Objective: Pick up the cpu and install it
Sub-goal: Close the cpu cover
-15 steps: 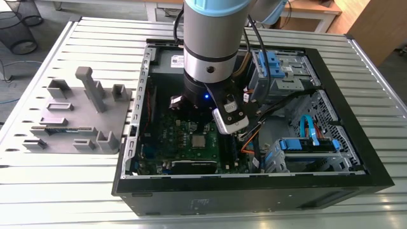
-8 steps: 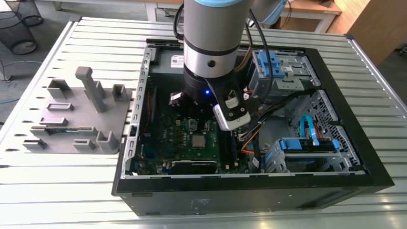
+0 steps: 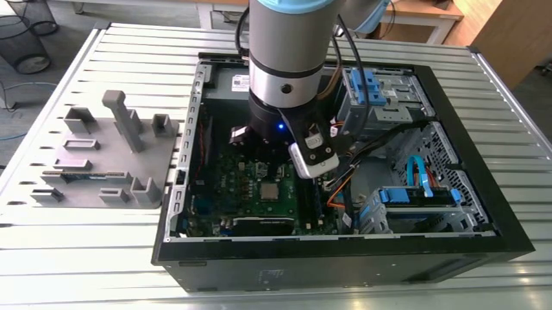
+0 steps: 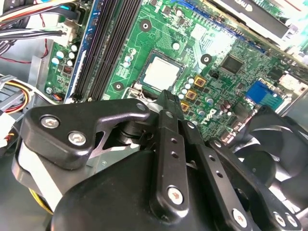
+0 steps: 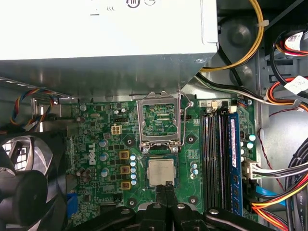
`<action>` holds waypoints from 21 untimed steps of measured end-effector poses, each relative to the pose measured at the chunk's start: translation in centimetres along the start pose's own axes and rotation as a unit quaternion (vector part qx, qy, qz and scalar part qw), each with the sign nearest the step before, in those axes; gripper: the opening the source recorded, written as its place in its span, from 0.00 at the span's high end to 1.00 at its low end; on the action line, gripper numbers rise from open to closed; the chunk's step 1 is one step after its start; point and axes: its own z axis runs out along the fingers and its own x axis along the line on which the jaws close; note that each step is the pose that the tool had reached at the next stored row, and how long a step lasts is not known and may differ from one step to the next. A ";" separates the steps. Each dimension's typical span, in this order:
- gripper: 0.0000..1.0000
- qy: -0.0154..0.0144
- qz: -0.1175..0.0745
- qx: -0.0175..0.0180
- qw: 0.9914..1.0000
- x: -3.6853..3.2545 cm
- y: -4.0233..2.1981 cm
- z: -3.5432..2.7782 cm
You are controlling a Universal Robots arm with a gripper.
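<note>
1 cpu [image 3: 270, 190]: lying in its socket [image 5: 144, 166], at 6 o'clock from the arm [image 3: 285, 90] in the exterior view.
1 gripper [image 5: 166, 186]: hovering clenched and empty, tips just over cpu's edge.
Seating seemingly finishing; frame [image 5: 159, 120] standing open, not yet latched.

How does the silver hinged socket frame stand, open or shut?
Open: the silver hinged socket frame lies flipped back, the small square silver cpu beside it uncovered.

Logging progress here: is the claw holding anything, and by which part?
Nothing is held. The claw is shut and empty; the cpu lies flat on the motherboard, just off its tips.
</note>
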 end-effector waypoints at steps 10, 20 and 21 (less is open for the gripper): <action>0.89 -0.002 0.000 0.000 1.000 0.01 -0.03 1.39; 0.89 -0.002 0.000 0.000 1.000 -0.20 0.01 2.01; 0.89 -0.002 0.000 0.000 1.000 -0.21 0.02 2.10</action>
